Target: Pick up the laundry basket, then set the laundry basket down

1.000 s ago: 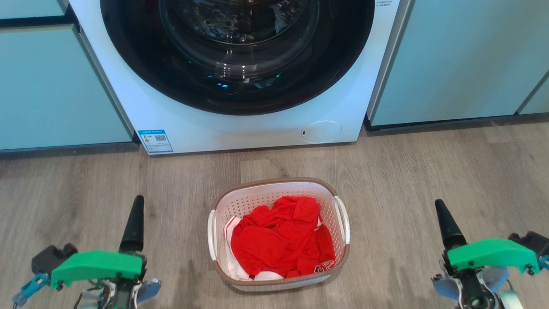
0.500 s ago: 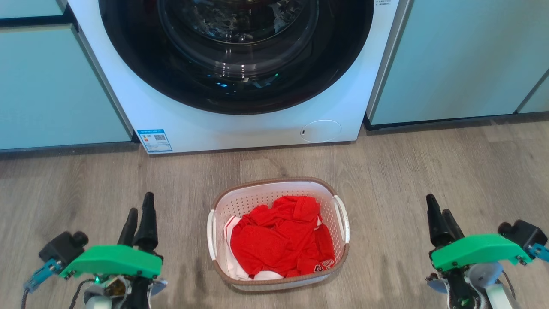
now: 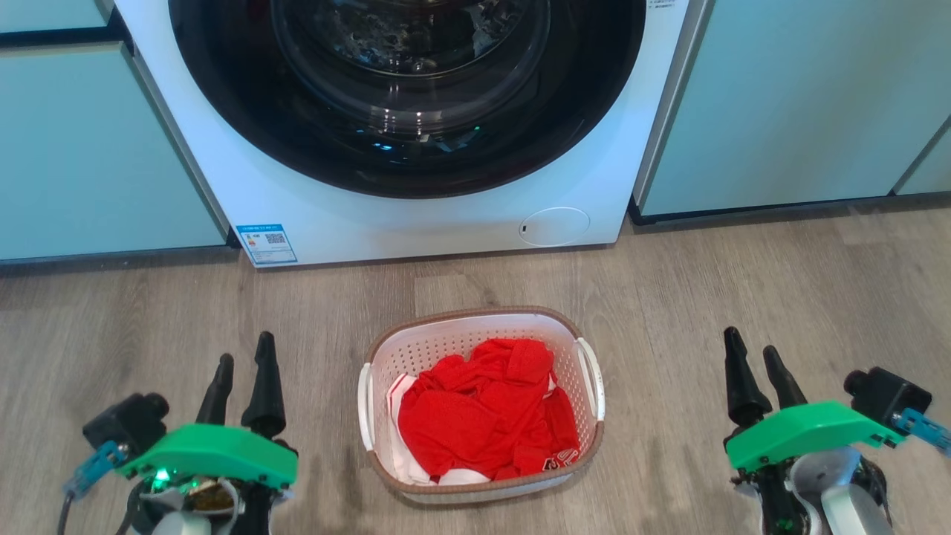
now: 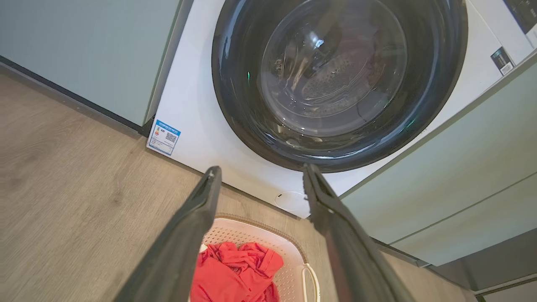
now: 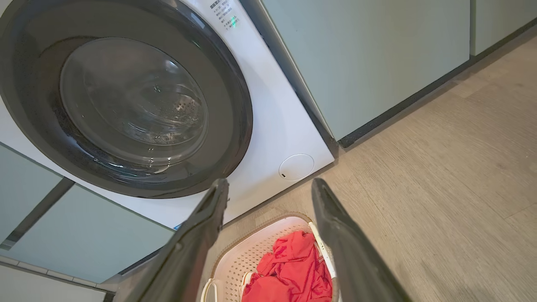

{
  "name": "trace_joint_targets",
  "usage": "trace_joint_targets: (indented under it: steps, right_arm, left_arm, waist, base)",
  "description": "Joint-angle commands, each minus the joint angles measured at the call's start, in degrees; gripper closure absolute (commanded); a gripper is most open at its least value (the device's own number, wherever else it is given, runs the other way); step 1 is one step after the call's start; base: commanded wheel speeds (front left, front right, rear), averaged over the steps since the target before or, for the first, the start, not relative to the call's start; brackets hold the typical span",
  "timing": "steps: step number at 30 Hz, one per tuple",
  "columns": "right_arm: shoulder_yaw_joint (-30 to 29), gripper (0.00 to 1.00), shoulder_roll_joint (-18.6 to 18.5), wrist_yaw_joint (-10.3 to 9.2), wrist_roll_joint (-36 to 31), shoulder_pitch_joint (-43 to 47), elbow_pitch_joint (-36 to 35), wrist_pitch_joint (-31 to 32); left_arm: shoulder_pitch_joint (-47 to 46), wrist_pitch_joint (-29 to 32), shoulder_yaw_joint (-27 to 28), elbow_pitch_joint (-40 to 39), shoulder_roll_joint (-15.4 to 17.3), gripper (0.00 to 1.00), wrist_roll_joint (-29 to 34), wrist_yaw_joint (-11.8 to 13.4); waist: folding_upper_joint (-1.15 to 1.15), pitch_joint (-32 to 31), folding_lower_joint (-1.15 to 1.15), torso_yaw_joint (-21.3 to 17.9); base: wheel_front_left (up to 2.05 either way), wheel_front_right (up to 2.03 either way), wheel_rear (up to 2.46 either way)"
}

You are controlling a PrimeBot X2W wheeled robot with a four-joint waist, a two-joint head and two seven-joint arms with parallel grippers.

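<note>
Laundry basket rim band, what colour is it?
Brown, on the white laundry basket; it shows best in the head view.

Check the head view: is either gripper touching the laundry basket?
No, the left gripper and the right gripper are open and apart from the laundry basket, one at each side of it.

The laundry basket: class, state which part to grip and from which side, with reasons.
Probably its two white side handles: left tool on the left handle, right tool on the right handle, each coming in from its own side. The laundry basket sits upright between both tools, handles bowing outward.
</note>
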Motion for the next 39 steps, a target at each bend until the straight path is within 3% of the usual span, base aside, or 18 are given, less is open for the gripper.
trace_joint_targets:
  steps: [1, 39]
  right_arm:
    - [1.23, 0.0, -0.64, -0.05, -2.27, -2.78, -2.59, -0.88]
    - [5.43, 0.0, -0.9, -0.08, -27.77, -1.9, -4.27, -7.25]
  left_arm:
    - [-0.93, -0.85, 0.59, -2.46, 0.79, 0.0, 2.36, 0.3]
    - [2.91, -7.25, -2.49, -3.78, 1.06, 0.0, 27.45, 3.72]
  waist:
    - [0.0, -0.01, 0.0, -0.02]
    - [0.0, -0.6, 0.0, -0.79]
  base:
    - [0.0, 0.0, 0.0]
    - [0.0, 0.0, 0.0]
